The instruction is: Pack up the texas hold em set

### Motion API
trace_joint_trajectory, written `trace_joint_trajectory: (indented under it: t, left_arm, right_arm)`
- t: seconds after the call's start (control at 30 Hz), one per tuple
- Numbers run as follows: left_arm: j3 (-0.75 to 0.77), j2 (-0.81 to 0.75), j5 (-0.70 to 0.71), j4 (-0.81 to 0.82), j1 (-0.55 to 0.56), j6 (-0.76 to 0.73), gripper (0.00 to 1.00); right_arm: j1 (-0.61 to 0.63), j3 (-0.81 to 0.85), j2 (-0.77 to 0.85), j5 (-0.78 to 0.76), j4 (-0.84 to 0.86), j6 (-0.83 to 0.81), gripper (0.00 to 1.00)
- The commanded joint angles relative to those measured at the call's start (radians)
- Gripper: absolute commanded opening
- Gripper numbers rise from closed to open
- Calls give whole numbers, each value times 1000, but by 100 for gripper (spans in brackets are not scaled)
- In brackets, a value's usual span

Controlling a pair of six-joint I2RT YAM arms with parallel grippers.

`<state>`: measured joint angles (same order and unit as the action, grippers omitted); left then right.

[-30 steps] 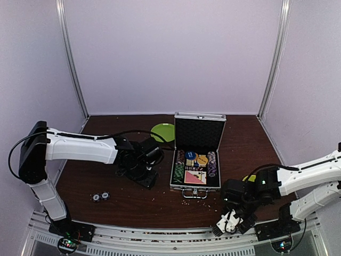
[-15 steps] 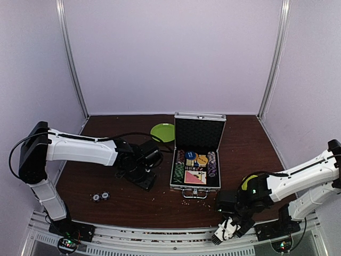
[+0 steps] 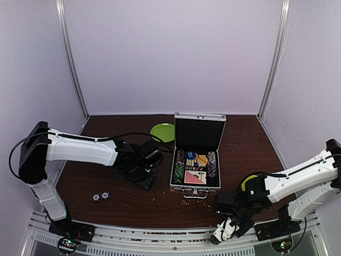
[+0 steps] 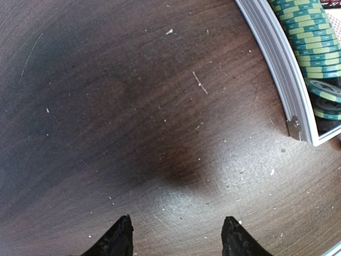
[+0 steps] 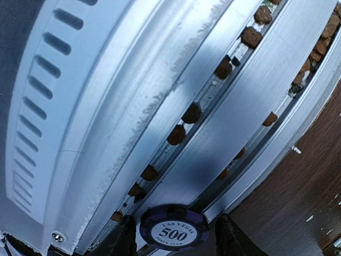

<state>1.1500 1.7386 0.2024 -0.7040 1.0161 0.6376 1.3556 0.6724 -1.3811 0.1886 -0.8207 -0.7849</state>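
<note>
The silver case [image 3: 198, 188] stands open at mid-table with its black-lined lid [image 3: 200, 133] upright. It holds striped chips [image 3: 179, 169], a blue disc [image 3: 191, 156], an orange disc [image 3: 202, 159] and cards [image 3: 195, 176]. My right gripper [image 3: 224, 232] hangs over the front rail, part open around a purple "500" chip [image 5: 173, 230] flat between its fingers. My left gripper [image 3: 144, 178] is open just left of the case, low over bare wood [image 4: 178, 234]. The case corner [image 4: 277, 58] and green chips [image 4: 309, 37] show in the left wrist view. Two loose chips [image 3: 100, 197] lie front left.
A flat green plate [image 3: 162, 132] lies behind the left arm, next to the lid. A yellow-green bowl [image 3: 247, 181] peeks out behind the right arm. The aluminium rail [image 5: 106, 80] along the table's front has brown crumbs [image 5: 192, 113] in its groove.
My right arm has dipped slightly toward the front rail, and its jaws have narrowed around the purple chip. The left arm has barely shifted.
</note>
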Motion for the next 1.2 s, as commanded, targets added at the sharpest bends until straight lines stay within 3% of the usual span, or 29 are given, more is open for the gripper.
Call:
trace_joint_trajectory:
  t: [0.0, 0.23, 0.37, 0.43, 0.7, 0.97, 1.17]
  left_arm:
    - [-8, -20, 12, 27, -2, -3, 59]
    - [-11, -17, 7, 39, -2, -2, 59]
    - [-13, -17, 7, 40, -2, -2, 59]
    - [-15, -19, 7, 40, -2, -1, 59]
    - [-20, -20, 10, 40, -2, 3, 59]
    - [-24, -21, 8, 40, -2, 2, 59]
    - [-19, -16, 2, 42, -2, 4, 59]
  right_arm:
    - [0, -8, -44, -87, -48, 31, 51]
    - [1, -16, -61, -88, -41, 53, 49]
    - [1, -22, -76, -103, -9, 67, 35]
    - [1, -22, -81, -116, 2, 72, 33]
    - [-16, 3, -35, -186, 55, 105, 32]
    - [-266, 216, 26, -138, -26, 63, 33]
    - [-439, 354, -32, -98, 3, 41, 34]
